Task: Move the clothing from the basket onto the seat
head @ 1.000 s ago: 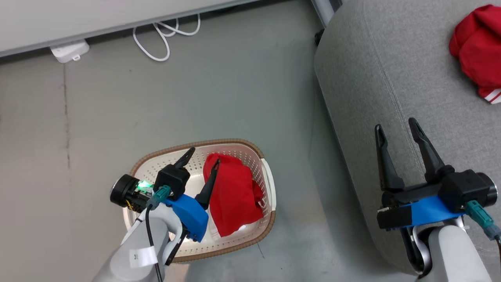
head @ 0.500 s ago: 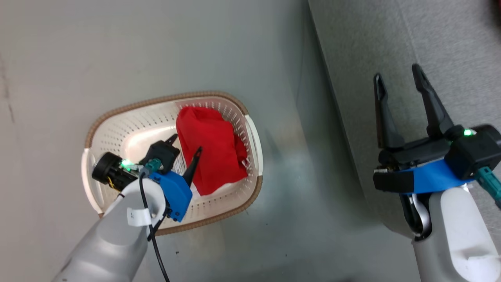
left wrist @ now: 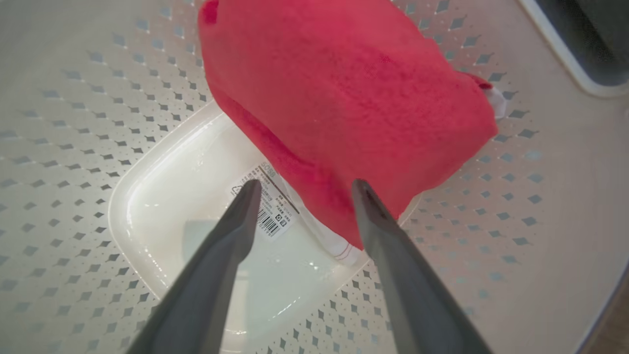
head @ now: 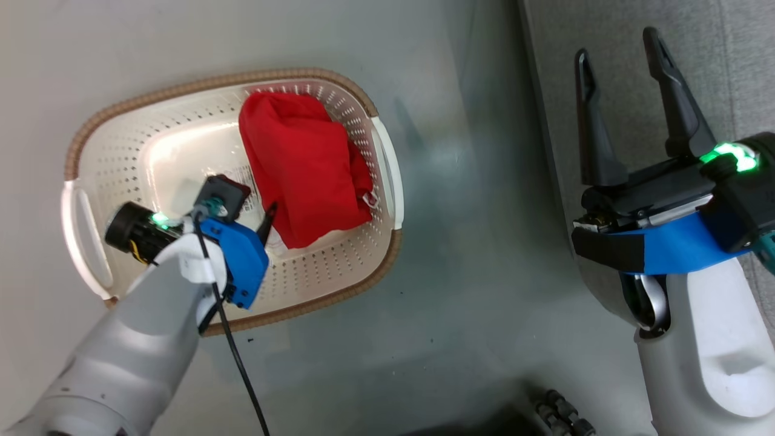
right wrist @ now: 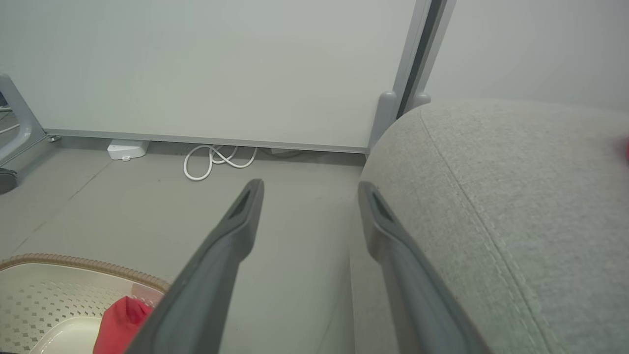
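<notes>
A red piece of clothing (head: 300, 166) lies bunched in the right half of the cream basket (head: 200, 82), which stands on the floor. My left gripper (head: 257, 209) reaches down inside the basket, open, at the garment's near edge. In the left wrist view the left gripper (left wrist: 305, 183) straddles the edge of the clothing (left wrist: 354, 93) above the basket floor (left wrist: 162, 206), with nothing pinched between the fingers. My right gripper (head: 616, 43) hangs open and empty over the corner of the grey seat (head: 726, 72). The right wrist view shows the right gripper (right wrist: 309, 184) beside the seat (right wrist: 516, 196).
A barcode sticker (left wrist: 268, 209) lies on the basket floor by the garment. A white cable (right wrist: 216, 160) and a small white box (right wrist: 127, 147) lie at the foot of the wall panel. Grey floor separates basket and seat. A dark ribbed part (head: 563, 412) sits low in the head view.
The head camera has tilted down, so the basket sits higher in the picture. My left gripper has sunk deeper into the basket toward the garment's near edge. Both grippers stay open.
</notes>
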Controlling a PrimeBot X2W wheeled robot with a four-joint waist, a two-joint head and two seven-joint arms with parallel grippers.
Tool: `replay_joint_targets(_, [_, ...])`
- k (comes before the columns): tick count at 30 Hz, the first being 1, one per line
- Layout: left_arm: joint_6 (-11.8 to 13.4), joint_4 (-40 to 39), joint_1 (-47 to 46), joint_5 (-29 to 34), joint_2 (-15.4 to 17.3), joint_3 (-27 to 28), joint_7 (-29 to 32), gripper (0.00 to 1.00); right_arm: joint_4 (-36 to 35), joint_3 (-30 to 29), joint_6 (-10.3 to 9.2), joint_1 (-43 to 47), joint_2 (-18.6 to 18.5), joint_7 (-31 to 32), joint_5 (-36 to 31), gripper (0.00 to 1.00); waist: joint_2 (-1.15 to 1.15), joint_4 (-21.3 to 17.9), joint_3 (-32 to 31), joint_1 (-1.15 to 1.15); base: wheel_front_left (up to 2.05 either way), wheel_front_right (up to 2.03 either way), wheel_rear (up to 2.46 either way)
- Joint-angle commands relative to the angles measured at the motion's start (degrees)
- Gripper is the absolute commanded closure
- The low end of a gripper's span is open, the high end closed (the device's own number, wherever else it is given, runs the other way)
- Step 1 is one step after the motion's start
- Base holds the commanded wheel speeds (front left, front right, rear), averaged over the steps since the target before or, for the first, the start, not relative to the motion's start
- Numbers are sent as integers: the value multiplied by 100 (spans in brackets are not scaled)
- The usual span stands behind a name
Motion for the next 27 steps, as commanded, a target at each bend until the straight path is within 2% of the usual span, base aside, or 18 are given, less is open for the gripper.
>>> replay_joint_targets(1, [-7,26,-204,-134,73,-84,25,0,-78,9,1,-121,11,-22,-41,0,0,-79,262,-1,0,0,0])
replay_joint_targets(13, [-7,184,-689,-846,313,-517,117,0,-524,126,1,-214,11,-22,-30,0,0,-264,874,-1,0,0,0])
replay_joint_targets(27, [-7,154,-998,-1432,314,-1094,155,0,-738,92,1,-58,10,-22,-7,0,0,-394,1224,-1,0,0,0])
